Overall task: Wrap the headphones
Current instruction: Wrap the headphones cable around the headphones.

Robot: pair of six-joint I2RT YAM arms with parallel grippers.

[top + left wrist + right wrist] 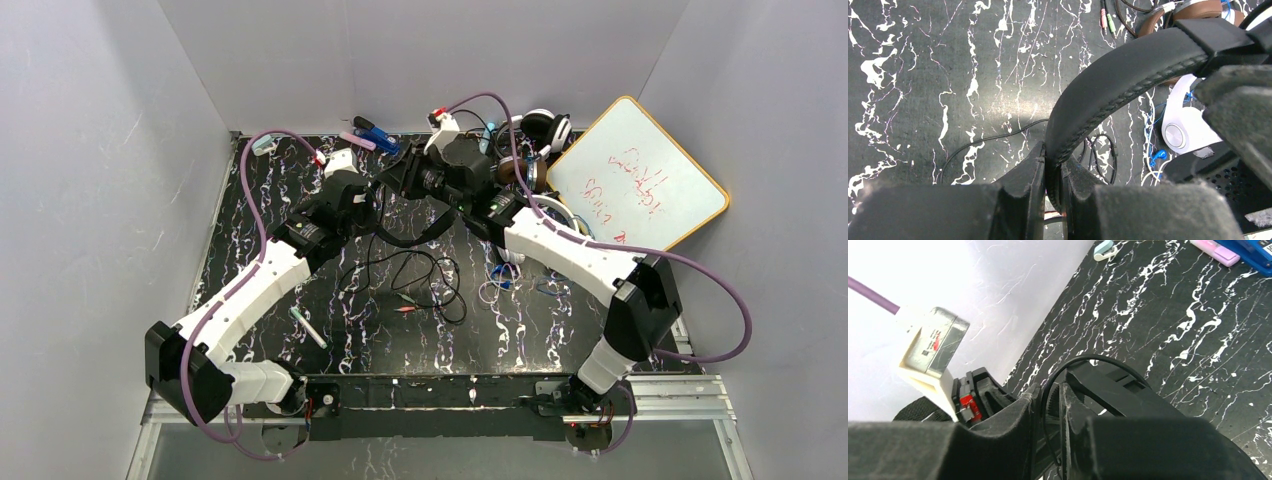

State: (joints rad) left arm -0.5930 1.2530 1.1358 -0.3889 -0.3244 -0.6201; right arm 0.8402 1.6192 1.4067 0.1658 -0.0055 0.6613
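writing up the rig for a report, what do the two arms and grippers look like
The left arm and right arm are white shells with bulky black joints. A purple cable loops along each. The left gripper and right gripper have black wedge-shaped fingers.

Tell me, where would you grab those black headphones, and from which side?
The headband, as the left gripper has it. It is a thin padded arch, so fingers coming in line with the band, one on its outer face and one on its inner, probably close best across its slim thickness.
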